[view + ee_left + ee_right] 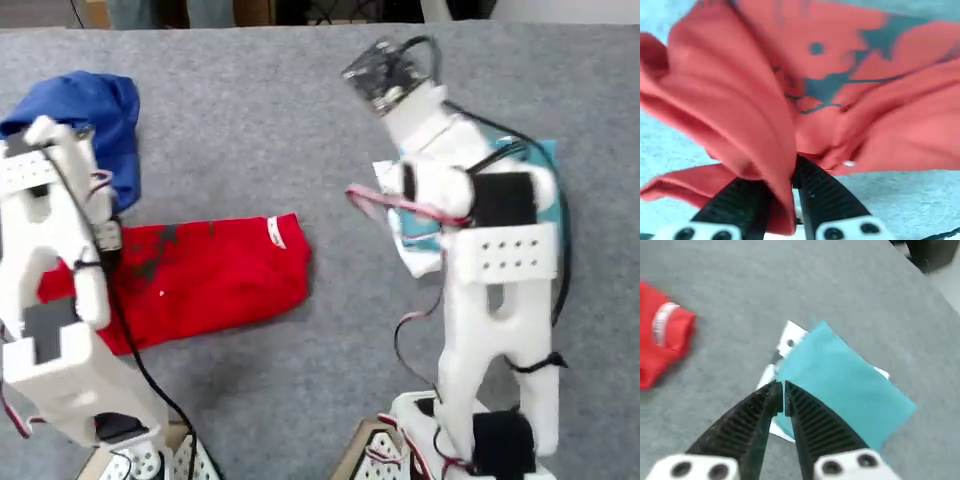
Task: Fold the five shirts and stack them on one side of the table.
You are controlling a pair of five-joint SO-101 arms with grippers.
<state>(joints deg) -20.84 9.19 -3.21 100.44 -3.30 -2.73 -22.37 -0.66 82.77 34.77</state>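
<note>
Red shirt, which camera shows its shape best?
The high view: the red shirt lies spread across the table. The left wrist view shows bunched fabric pinched in the left gripper; the right wrist view catches its labelled end.

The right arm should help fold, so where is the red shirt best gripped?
I'd grip the red shirt beside its white label, coming from the side of the right arm: that end lies flat and free on the table; the left tool clamps the opposite end.
</note>
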